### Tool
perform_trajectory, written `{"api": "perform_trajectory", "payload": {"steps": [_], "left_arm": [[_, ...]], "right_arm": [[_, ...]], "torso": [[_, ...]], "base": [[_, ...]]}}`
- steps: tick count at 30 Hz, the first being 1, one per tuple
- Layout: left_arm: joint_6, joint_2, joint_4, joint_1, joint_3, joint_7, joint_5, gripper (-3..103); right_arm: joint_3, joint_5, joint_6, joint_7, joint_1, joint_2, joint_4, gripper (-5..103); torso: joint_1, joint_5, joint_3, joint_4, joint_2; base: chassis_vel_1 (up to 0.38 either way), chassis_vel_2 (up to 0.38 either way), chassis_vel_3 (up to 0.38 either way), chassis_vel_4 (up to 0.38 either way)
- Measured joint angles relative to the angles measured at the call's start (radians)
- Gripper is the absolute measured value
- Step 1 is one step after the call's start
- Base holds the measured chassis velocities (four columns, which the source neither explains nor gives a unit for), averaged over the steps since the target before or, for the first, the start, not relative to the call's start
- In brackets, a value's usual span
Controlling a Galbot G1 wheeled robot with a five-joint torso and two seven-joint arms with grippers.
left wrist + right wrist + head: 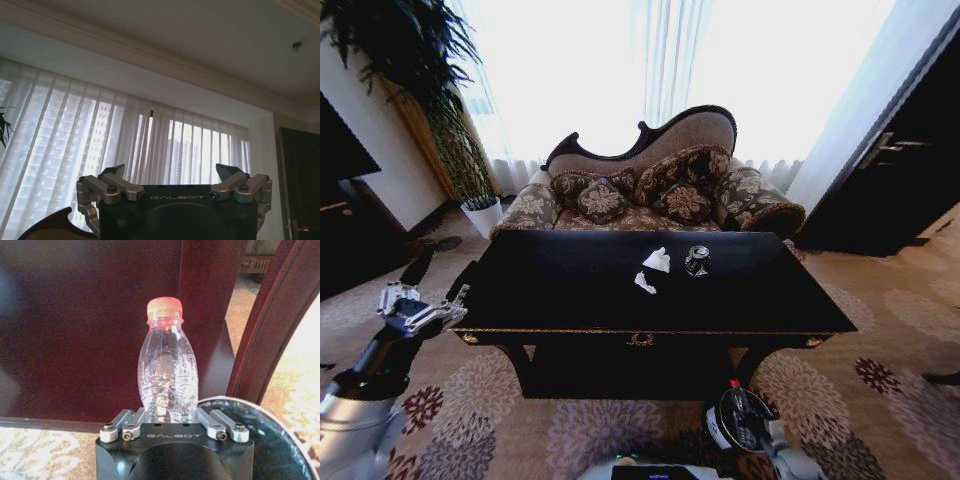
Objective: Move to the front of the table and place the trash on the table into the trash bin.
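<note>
The table (570, 290) fills the middle of the head view, glossy black with a gold emblem on its front apron, a patterned sofa (650, 190) behind it at upper centre. At lower right of that frame, below the table's front edge, sits the trash bin (745, 418), its rim, dark liner and white labelled side showing beside the right arm.

The left gripper (425, 305) hangs at lower left, off the table's left corner, its fingers spread wide and empty, pointing up toward the curtained window.

The right gripper (171, 421) is pinched on a clear plastic bottle (167, 372) with an orange cap, held upright by its lower body over the bin's opening. The bottle looks empty, light and thin-walled, so it would likely buckle under a hard squeeze.

On the table top, centre of the head view, lie the crushed can (697, 261), the crumpled tissue (658, 260) just to its left, and the paper scrap (645, 284) near the tissue. The can seems stiff but smooth; across its dented waist looks best. The tissue is soft and featherlight: pinch its peak. The flat scrap probably needs an edge pinch.
</note>
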Motion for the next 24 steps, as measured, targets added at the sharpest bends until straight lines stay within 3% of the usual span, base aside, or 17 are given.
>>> {"api": "perform_trajectory", "payload": {"steps": [3,9,13,16,18,24], "left_arm": [[-0.001,0.013,0.013,-0.004,-0.003,-0.001,-0.001,100],[-0.002,0.023,0.028,-0.008,-0.002,-0.002,0.001,100],[-0.003,0.040,0.037,-0.012,-0.002,-0.002,0.000,100],[-0.003,0.047,0.043,-0.015,-0.001,-0.002,-0.001,100],[-0.003,0.056,0.051,-0.020,0.001,-0.002,-0.001,100],[-0.005,0.067,0.059,-0.022,0.005,0.000,-0.002,100]], "right_arm": [[0.000,-0.042,0.030,-0.021,0.024,-0.004,-0.028,25],[-0.004,-0.026,0.036,-0.036,0.036,-0.006,-0.030,22],[-0.012,-0.026,0.036,-0.038,0.058,0.000,-0.042,44],[-0.014,-0.027,0.037,-0.038,0.066,0.001,-0.048,49],[-0.014,-0.028,0.038,-0.038,0.075,0.002,-0.056,60],[-0.009,-0.033,0.039,-0.038,0.079,0.005,-0.059,76]], "torso": [[0.000,0.0000,0.000,-0.0001,0.000],[0.000,0.0002,0.000,-0.0002,0.000],[0.000,0.0001,0.000,-0.0001,0.000],[0.000,0.0000,0.000,-0.0001,0.000],[0.000,0.0000,0.000,-0.0001,0.000],[0.000,0.0000,0.000,-0.0001,0.000]], "base": [[0.000,0.000,0.000,0.000],[0.000,0.000,0.000,0.000],[0.000,0.000,0.000,0.000],[0.000,0.000,0.000,0.000],[0.000,0.000,0.000,0.000],[0.000,0.000,0.000,0.000]]}}
